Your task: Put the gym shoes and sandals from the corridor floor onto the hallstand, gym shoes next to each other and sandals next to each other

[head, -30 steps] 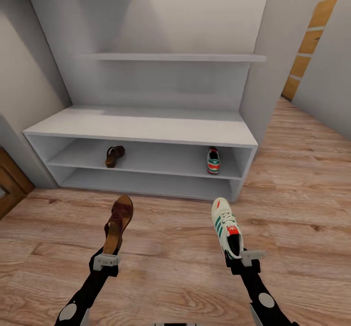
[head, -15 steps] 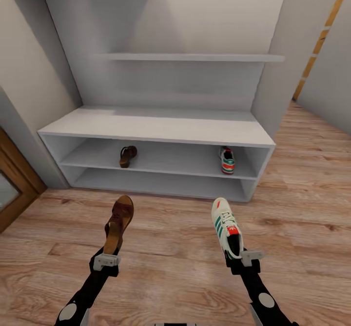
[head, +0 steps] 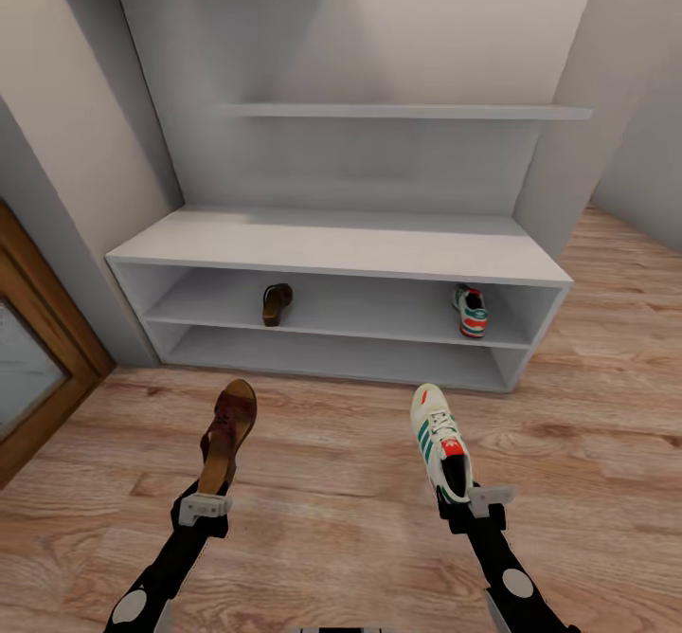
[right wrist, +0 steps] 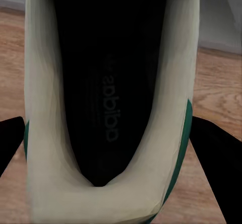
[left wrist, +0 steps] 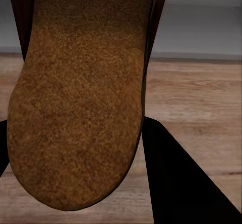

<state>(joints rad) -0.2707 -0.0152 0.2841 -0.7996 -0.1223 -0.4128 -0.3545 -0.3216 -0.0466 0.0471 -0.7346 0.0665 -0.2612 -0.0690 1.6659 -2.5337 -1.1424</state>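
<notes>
- Rightward across the head view is how the whole picture is sliding compared with a second ago: the rack (head: 332,254), the doorframe and the walls are all shifting together, so the camera is turning, while both arms and their loads are sitting in the same spots.
- Left claw (head: 204,508) is gripping the held sandal (head: 225,434) by its heel end; right claw (head: 471,500) is gripping the held sneaker (head: 441,442) at the heel collar.
- Both are hanging above the floor (head: 341,500), at about 7 and 5 o'clock in the head view, well short of the rack.
- Shelved sandal (head: 277,303) and shelved sneaker (head: 470,311) are resting on the upper shelf tier, well apart, at roughly 9 and 3 o'clock from the picture's middle.
- Handling, as I judge it: the sandal looks light, with a stiff grippy sole (left wrist: 80,93), so pinching the sole edges near the heel is suiting it.
- The sneaker looks bulkier and soft-walled; its padded heel rim (right wrist: 101,204) may be squashing or twisting under a tight pinch.
- Long axes: the sandal is pointing toe toward about 12 to 1 o'clock, the sneaker toe toward about 11 to 12, both roughly at the rack.
- The shelved sneaker's toe appears to point into the shelf; the shelved sandal's direction is too small to tell.
</notes>
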